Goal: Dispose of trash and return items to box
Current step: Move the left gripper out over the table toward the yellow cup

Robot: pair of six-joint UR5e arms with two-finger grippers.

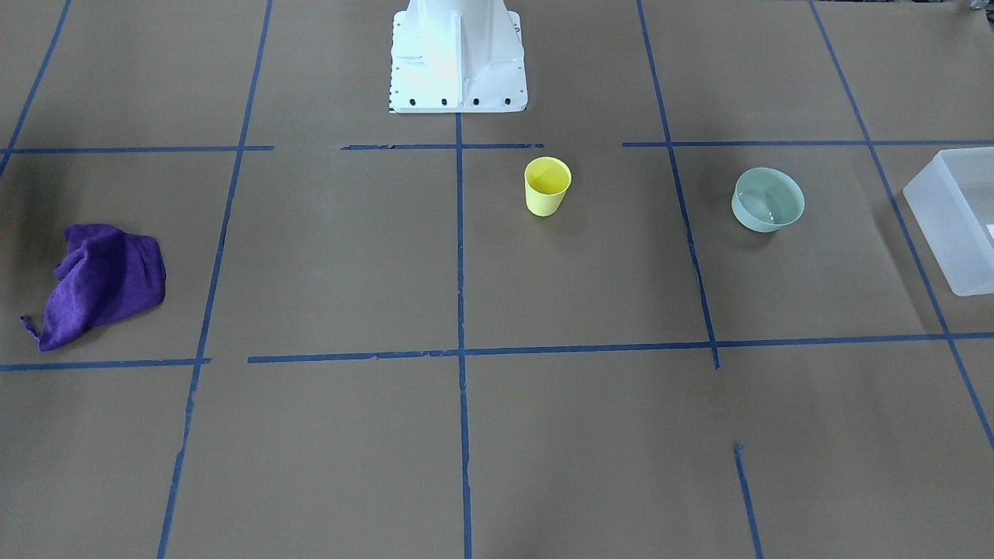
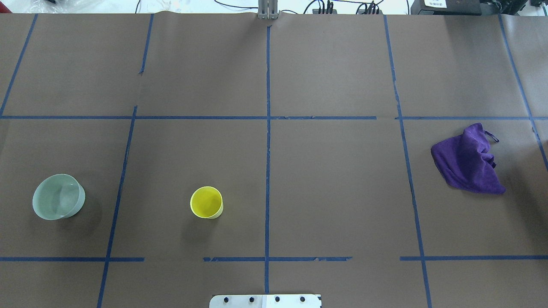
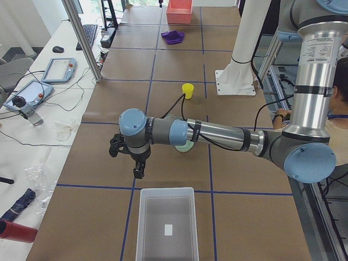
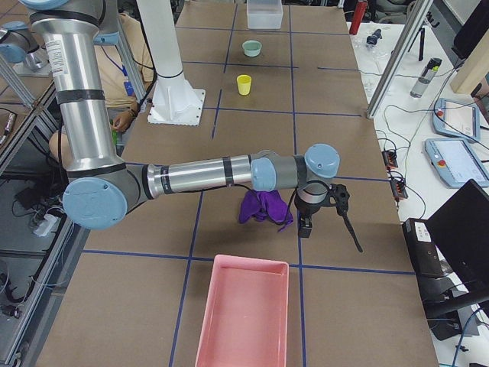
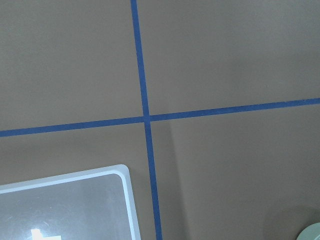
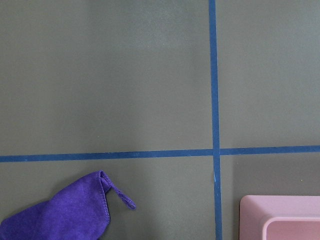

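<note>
The yellow cup (image 1: 547, 186) stands upright near the table's middle, also in the overhead view (image 2: 206, 202). The mint-green bowl (image 1: 767, 199) stands upright further to my left (image 2: 58, 196). The frosted box (image 3: 140, 217) sits at the table's left end, with a small white slip inside. My left gripper (image 3: 128, 160) hovers above the table between the bowl and the box; I cannot tell whether it is open or shut. My right gripper (image 4: 325, 214) hovers beside the purple cloth (image 4: 263, 206); I cannot tell its state. Both look empty.
The crumpled purple cloth (image 2: 469, 160) lies on my right side. A pink bin (image 4: 244, 313) sits at the table's right end, its corner in the right wrist view (image 6: 280, 217). The white robot base (image 1: 458, 58) stands at the table's back middle. Blue tape lines grid the brown surface.
</note>
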